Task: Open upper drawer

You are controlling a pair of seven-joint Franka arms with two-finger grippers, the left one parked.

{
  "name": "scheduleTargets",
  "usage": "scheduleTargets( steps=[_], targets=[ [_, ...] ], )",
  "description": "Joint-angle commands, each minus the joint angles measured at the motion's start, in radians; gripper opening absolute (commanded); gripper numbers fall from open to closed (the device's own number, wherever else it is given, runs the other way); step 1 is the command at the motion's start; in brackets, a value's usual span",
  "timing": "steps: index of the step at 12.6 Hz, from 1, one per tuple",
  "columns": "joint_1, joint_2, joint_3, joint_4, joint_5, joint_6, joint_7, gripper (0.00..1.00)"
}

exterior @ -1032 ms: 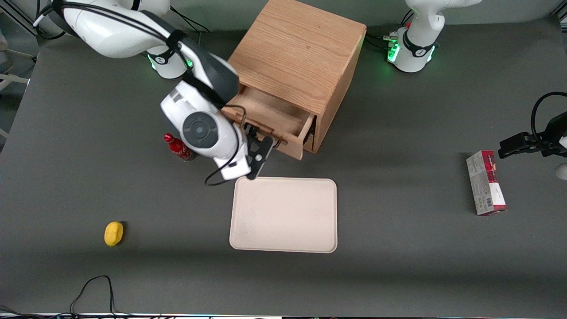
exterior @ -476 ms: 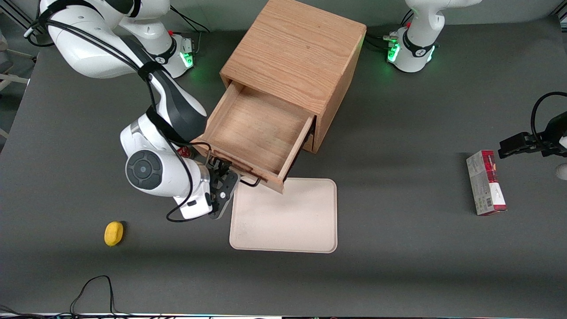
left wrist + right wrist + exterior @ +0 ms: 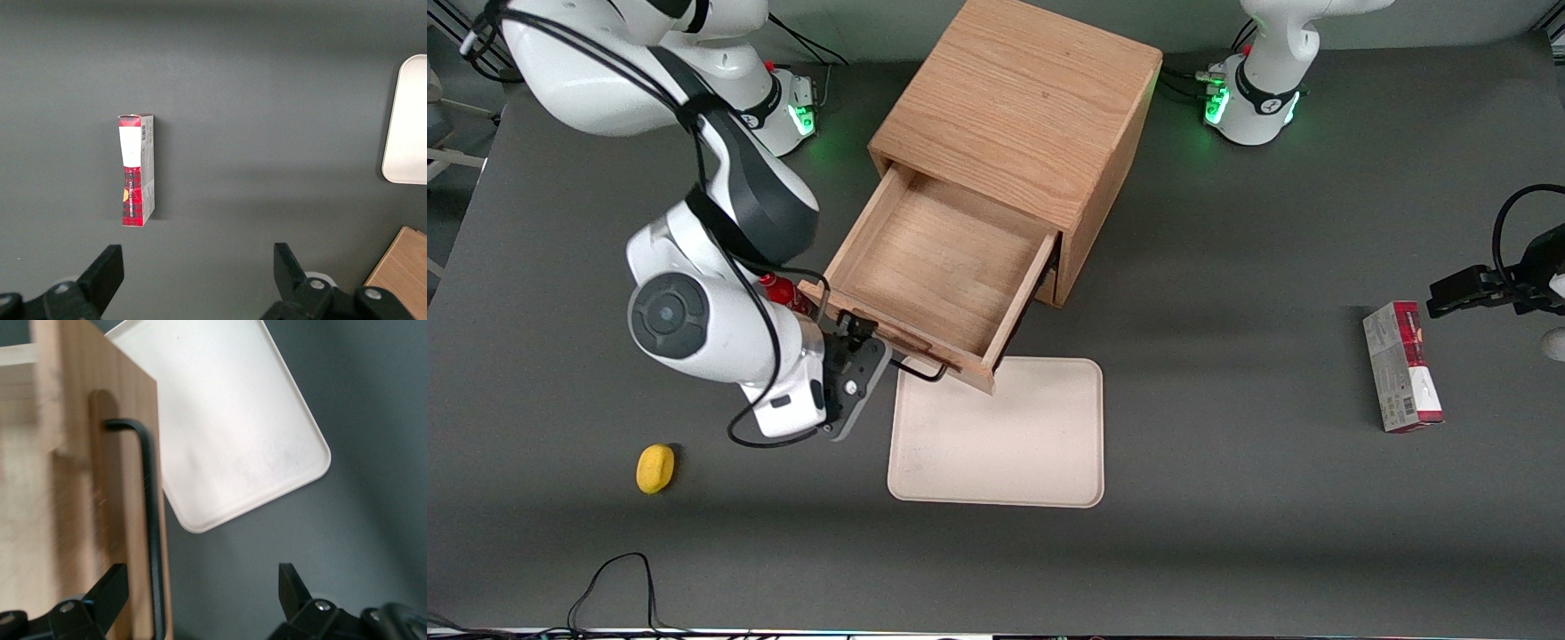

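Note:
The upper drawer (image 3: 938, 267) of the wooden cabinet (image 3: 1023, 98) stands pulled far out, its inside bare. Its front overhangs the edge of the tray. The thin black bar handle (image 3: 916, 369) runs along the drawer front. My right gripper (image 3: 860, 336) is at the handle's end nearer the working arm's side. In the right wrist view the gripper (image 3: 200, 580) is open, fingers wide apart. The handle (image 3: 150, 507) on the drawer front (image 3: 73, 487) lies between them, close to one finger, not clamped. The lower drawer is hidden under the upper one.
A cream tray (image 3: 1000, 436) lies in front of the drawer, also in the right wrist view (image 3: 227, 427). A red bottle (image 3: 783, 292) stands beside the drawer, under my arm. A yellow object (image 3: 655, 468) lies nearer the front camera. A red box (image 3: 1400, 364) lies toward the parked arm's end.
The upper drawer has slid from slightly open to far out, toward the front camera, with my gripper at its handle. In the last half second the arm shifted slightly sideways.

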Motion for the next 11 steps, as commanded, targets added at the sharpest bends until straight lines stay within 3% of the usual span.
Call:
scheduleTargets(
  steps=[1, 3, 6, 8, 11],
  targets=[
    [-0.013, -0.135, -0.035, -0.009, -0.007, -0.047, 0.083, 1.00],
    [-0.014, -0.254, -0.138, -0.076, 0.051, -0.167, 0.287, 1.00],
    [-0.013, -0.473, -0.278, -0.323, 0.134, -0.173, 0.624, 1.00],
    [-0.010, -0.657, -0.385, -0.533, 0.176, -0.107, 0.623, 1.00],
    [-0.011, -0.885, -0.479, -0.765, 0.177, -0.026, 0.573, 1.00]
  ],
)
